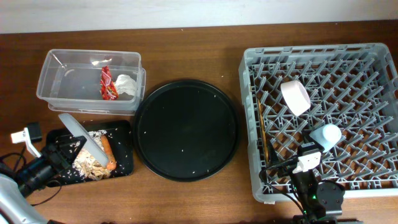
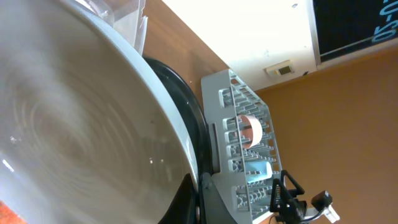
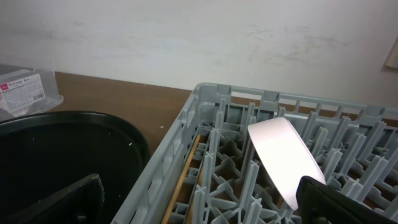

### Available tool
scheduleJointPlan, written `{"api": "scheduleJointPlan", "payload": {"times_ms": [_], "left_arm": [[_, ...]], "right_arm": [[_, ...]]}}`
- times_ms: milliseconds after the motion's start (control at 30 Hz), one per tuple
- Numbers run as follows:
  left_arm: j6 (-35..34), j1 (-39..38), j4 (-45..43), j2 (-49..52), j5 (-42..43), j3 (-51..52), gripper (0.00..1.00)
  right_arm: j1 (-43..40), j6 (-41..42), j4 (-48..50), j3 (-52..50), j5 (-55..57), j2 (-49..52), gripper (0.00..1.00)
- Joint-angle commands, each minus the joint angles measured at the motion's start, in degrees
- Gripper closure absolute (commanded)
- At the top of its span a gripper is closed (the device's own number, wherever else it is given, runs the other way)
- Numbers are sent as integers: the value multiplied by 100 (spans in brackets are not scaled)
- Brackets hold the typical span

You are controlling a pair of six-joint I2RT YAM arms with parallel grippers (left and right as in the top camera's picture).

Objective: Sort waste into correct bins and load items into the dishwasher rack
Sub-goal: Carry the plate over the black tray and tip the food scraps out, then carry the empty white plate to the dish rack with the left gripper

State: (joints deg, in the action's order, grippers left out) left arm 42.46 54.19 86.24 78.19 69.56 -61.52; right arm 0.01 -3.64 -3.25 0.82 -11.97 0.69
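Overhead first. The left tool [image 1: 55, 158] is clamped on the plate [image 1: 84, 138], at the desk's near-left corner. It holds the plate on edge, tipped over the flat tray [image 1: 126, 163], where the scraps [image 1: 90, 165] and carrot [image 1: 107, 152] lie. The plate's edge runs diagonally from far-left to near-right. The rack [image 1: 373, 56] is well off to the right, past the round tray [image 1: 186, 130], so I'd say that's a long carry across the desk. The right tool [image 1: 306, 163] is nearer, over the rack's near edge, jaws apart and empty. The wrapper [image 1: 107, 84] and tissue [image 1: 127, 86] sit in the tub [image 1: 62, 68].

Left wrist: the plate [image 2: 74, 124] fills the view. The rack [image 2: 233, 93] and a cup are beyond it. A dark screen on the wall shows blue strokes I can't read.

Right wrist: the cup leans tilted in the pegs, with the chopsticks [image 3: 183, 174] along the rack's wall. The tub's label [image 3: 22, 87] seems to read "Storage Box".
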Motion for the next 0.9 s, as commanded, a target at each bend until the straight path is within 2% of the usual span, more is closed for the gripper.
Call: {"api": "scheduleJointPlan", "payload": {"times_ms": [0, 133, 167, 233, 367, 500, 600, 667, 733, 767, 800, 867], "left_arm": [[243, 9, -116, -81, 466, 26, 100], [-72, 7, -48, -81, 212, 26, 100], [-87, 9, -256, -81, 173, 26, 100], [-680, 2, -319, -81, 131, 26, 100], [-413, -260, -302, -92, 146, 26, 100], [-337, -1126, -831, -109, 883, 24, 100], [-365, -2264, -1749, -107, 1578, 24, 100], [-785, -2933, -2546, -107, 1816, 24, 100], [-1869, -3672, -3842, -105, 1700, 24, 100], [-2568, -4017, -4566, -101, 1475, 24, 100], [-3709, -4513, -5619, -96, 879, 24, 100], [-4909, -5156, -6865, -96, 63, 24, 100]], "right_arm": [[-42, -20, 7, -50, -48, -37, 2], [-42, -22, 7, -50, -48, -37, 2], [-42, -20, 7, -50, -48, -37, 2], [-42, -22, 7, -50, -48, -37, 2], [-42, -22, 7, -50, -48, -37, 2], [-42, -22, 7, -50, -50, -37, 2], [-42, -22, 7, -50, -48, -37, 2], [-42, -20, 7, -50, -50, -37, 2], [-42, -20, 7, -50, -48, -37, 2], [-42, -20, 7, -50, -48, -37, 2], [-42, -22, 7, -50, -48, -37, 2], [-42, -22, 7, -50, -48, -37, 2]]}}
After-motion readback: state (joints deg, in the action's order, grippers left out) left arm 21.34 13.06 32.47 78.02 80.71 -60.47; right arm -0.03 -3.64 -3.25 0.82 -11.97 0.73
